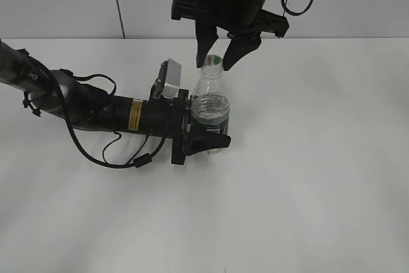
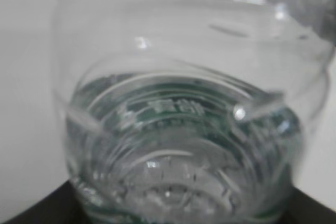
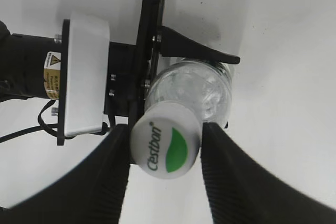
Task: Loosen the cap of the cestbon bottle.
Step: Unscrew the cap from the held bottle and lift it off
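While your left fingers (image 1: 206, 133) clamp the cestbon bottle (image 1: 209, 103) upright on the table (image 1: 319, 158), your right fingers (image 3: 118, 150) flank the cap (image 3: 166, 142), apparently touching it.

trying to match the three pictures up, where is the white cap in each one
Exterior view: the cap sits at upper centre, between the right tool's fingers.
Left wrist view: not in it; only the bottle body fills the frame.
Right wrist view: lower centre, top facing the camera.
Shared landmark: the bottle.
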Controlling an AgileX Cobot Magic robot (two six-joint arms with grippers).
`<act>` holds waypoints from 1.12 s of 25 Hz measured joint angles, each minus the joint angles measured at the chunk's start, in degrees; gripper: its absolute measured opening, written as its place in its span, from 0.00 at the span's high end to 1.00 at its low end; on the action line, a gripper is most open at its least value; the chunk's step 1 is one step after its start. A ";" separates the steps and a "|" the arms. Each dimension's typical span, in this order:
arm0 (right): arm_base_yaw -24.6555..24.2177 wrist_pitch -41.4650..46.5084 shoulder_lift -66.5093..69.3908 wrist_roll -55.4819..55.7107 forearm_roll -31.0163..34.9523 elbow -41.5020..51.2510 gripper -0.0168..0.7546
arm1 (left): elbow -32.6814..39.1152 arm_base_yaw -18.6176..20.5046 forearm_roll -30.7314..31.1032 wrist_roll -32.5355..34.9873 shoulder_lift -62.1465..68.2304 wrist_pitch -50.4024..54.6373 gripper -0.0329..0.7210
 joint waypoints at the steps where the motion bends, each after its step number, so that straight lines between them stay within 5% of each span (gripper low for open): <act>1: 0.00 0.00 0.00 0.00 0.00 0.00 0.54 | 0.00 0.00 0.00 0.00 0.00 0.00 0.41; 15: 0.00 0.00 0.00 -5.90 0.04 0.00 0.59 | 0.00 -0.01 0.07 0.00 -0.05 0.10 0.41; 28: 0.00 0.00 0.00 -30.46 -0.19 -0.06 0.60 | 0.00 -0.01 0.80 0.00 -0.05 0.21 0.41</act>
